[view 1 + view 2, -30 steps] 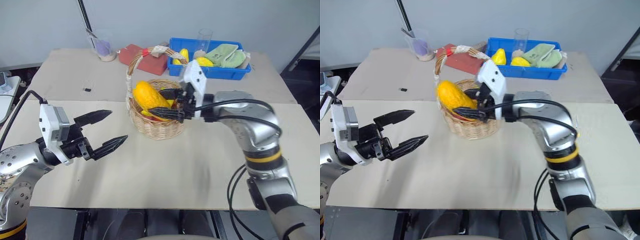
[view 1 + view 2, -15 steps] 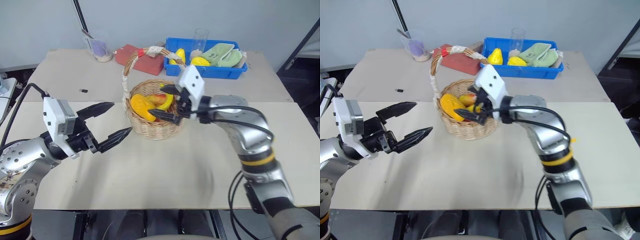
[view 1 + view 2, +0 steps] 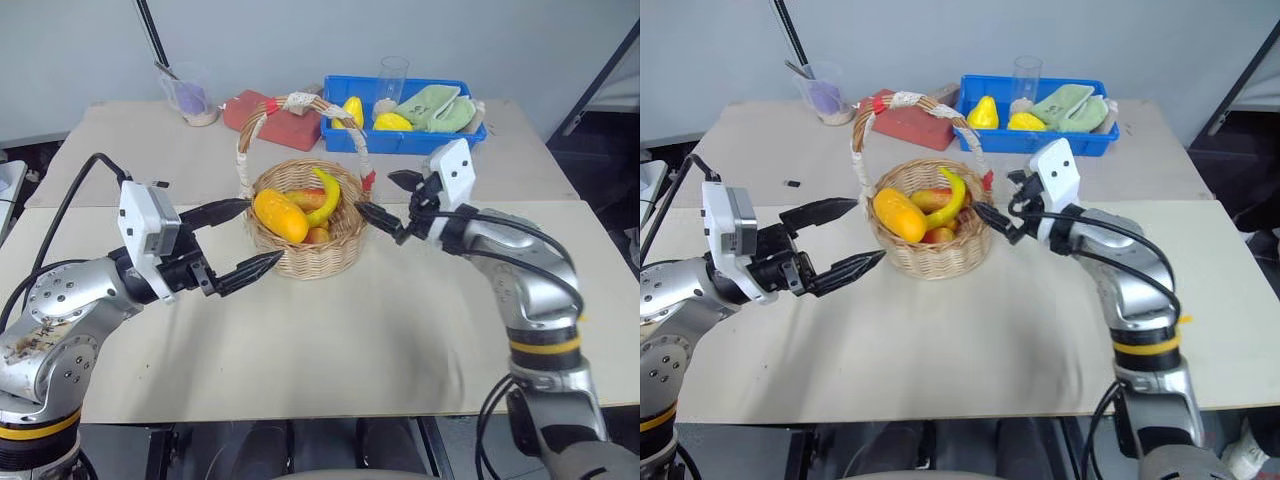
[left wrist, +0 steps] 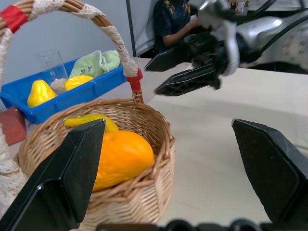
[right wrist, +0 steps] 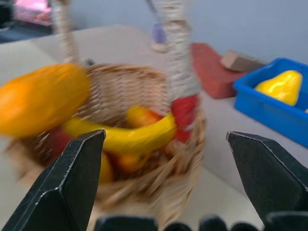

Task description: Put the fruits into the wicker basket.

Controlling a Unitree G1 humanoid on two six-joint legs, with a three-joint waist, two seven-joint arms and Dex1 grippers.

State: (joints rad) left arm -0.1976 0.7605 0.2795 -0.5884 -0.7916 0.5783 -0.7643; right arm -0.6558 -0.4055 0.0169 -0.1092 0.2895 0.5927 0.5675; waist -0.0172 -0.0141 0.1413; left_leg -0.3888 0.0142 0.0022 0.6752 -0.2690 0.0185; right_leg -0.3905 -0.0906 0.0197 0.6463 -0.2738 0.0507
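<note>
Blue bin (image 3: 405, 140) (cloths inside), red block (image 3: 275, 115)

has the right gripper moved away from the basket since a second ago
Yes. The right gripper, earlier over the wicker basket holding the mango, is now open beside its rim.

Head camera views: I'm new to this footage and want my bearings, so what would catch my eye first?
The wicker basket at the middle of the table draws the eye, its tall handle arching over an orange-yellow mango and a curved banana lying inside. On either side of it an open black hand points in: the left hand and the right hand, both empty. At the table's far edge stands a blue bin with yellow fruits and green cloths.
</note>
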